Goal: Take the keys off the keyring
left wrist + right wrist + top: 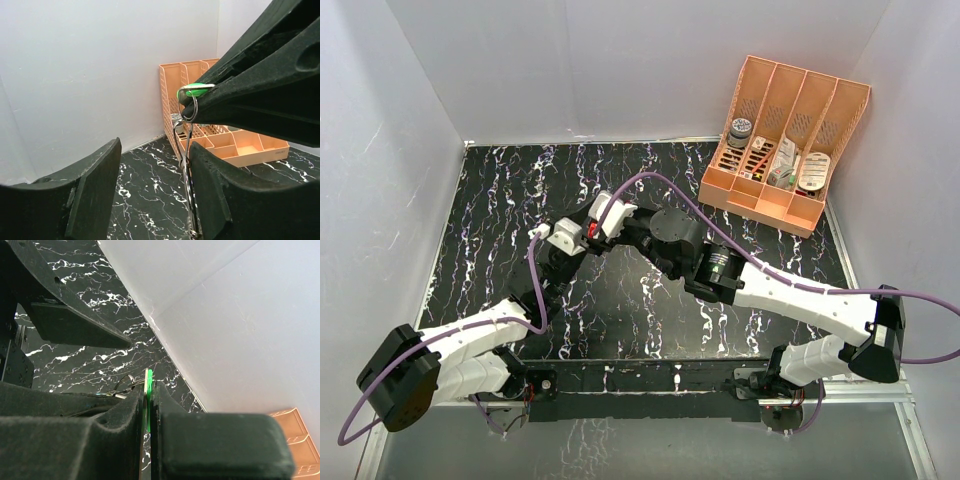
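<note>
A green-headed key (196, 90) is pinched edge-on between the fingers of my right gripper (150, 390), which is shut on it above the table. From that key (149, 385) the thin silver keyring (187, 175) hangs down as a narrow loop. My left gripper (157, 150) is open around the ring's lower part. The ring lies against the inner face of its right finger (215, 190); the left finger stands well clear. In the top view the two grippers meet over the middle of the table, left gripper (552, 238) and right gripper (605, 215). The green key and its ring show in both wrist views.
An orange desk organiser (785, 145) with small items in its compartments stands at the back right against the wall, also seen as the organiser (235, 147). The black marbled table (500, 200) is enclosed by white walls on three sides.
</note>
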You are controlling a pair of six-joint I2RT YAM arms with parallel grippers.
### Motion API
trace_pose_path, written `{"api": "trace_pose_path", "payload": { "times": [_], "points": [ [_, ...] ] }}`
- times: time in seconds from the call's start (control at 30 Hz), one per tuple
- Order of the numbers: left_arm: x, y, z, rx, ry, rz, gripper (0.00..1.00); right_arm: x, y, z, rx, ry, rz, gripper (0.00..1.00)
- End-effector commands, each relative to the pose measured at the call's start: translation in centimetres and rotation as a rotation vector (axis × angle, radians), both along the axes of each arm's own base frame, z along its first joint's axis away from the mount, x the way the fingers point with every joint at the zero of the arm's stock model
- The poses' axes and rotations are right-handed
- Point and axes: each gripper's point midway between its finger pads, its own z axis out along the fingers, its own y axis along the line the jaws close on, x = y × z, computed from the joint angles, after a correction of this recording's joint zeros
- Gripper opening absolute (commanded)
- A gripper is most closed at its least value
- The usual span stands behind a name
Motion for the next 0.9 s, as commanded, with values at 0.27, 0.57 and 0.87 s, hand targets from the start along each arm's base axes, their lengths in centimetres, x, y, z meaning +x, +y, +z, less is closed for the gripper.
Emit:
{"api": "trace_pose_path", "payload": {
  "times": [0.27, 0.57, 0.87],
  "points": [
    [-0.59, 0.82, 2.0, -0.051, -0.067, 0.021, 0.41, -0.38, 0.09, 2.6, 0.096, -0.04, 0.015, 0.0],
    [-0.88, 0.74, 2.23, -0.054, -0.081, 0.009, 0.34, -0.39, 0.04, 2.56, 0.099, -0.041, 0.015, 0.0],
    [-1.06, 0.33, 2.04, -0.041, -0.081, -0.013, 0.24, -0.39, -0.16, 2.51, 0.101, -0.042, 0.009, 0.0]
  ]
}}
